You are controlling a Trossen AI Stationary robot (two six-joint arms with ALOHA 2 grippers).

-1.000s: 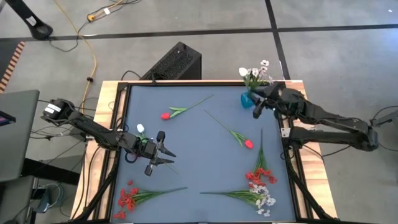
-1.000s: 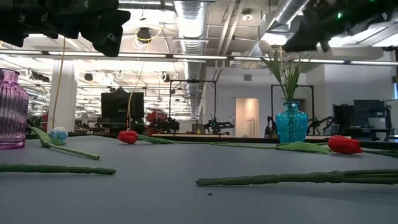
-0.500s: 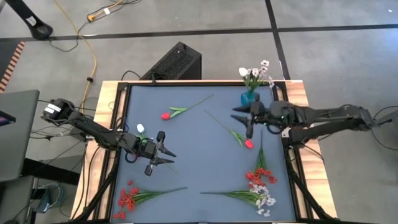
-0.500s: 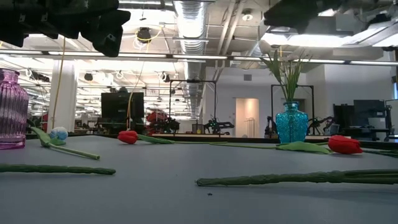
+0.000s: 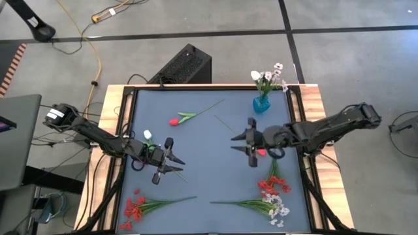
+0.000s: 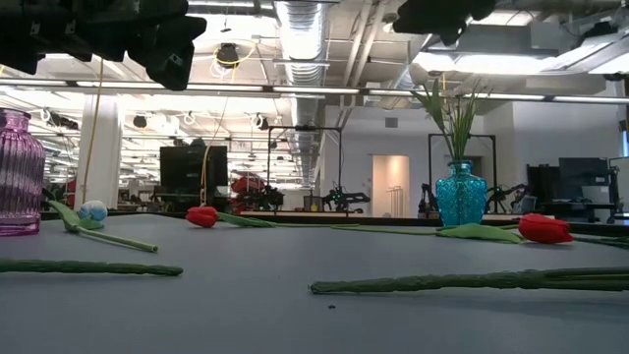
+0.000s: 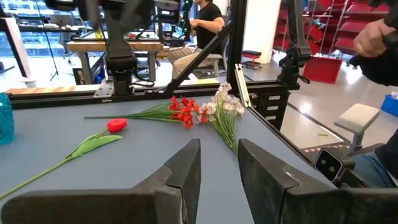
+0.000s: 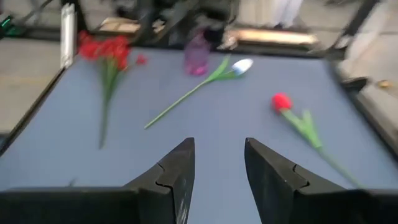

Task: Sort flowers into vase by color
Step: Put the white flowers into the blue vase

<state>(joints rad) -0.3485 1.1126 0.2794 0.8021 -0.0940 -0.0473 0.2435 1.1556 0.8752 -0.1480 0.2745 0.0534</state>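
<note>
on the grey table [image 5: 202,140], right gripper [image 5: 247,140] in the middle-right part, high above the surface, just beside a red tulip [image 5: 260,152] lying there. fingers [image 8: 177,171] apart, with nothing between them. in the right wrist view, looking across the table toward a pink vase [image 8: 198,57], a white tulip [image 8: 239,65] beside it, a red blossom cluster [image 8: 109,50] and another red tulip [image 8: 281,101].

left gripper [image 5: 171,161] over the left part of the table, near the white tulip [image 5: 147,135] and close to its green stem. fingers [image 7: 186,165] also apart and empty. in the left wrist view, facing the red tulip [image 7: 116,125] and the mixed bunch of red and white blossoms [image 7: 205,111] near the table edge.

blue vase [image 5: 260,103] standing at the far right side of the table, with white blossoms [image 5: 268,76] on green stems already in it. in the low view, pink vase [image 6: 20,172] at the left edge and blue vase [image 6: 461,194] toward the right, both upright.

other flowers lying flat on the table: one red tulip [image 5: 174,121] in the upper middle, a red blossom cluster [image 5: 134,209] at the near left corner, red and white clusters [image 5: 273,196] at the near right corner, perhaps two or three stems crossing there, hard to separate.

in the background of the left wrist view, a person [image 7: 202,22] sitting at a bench.
</note>
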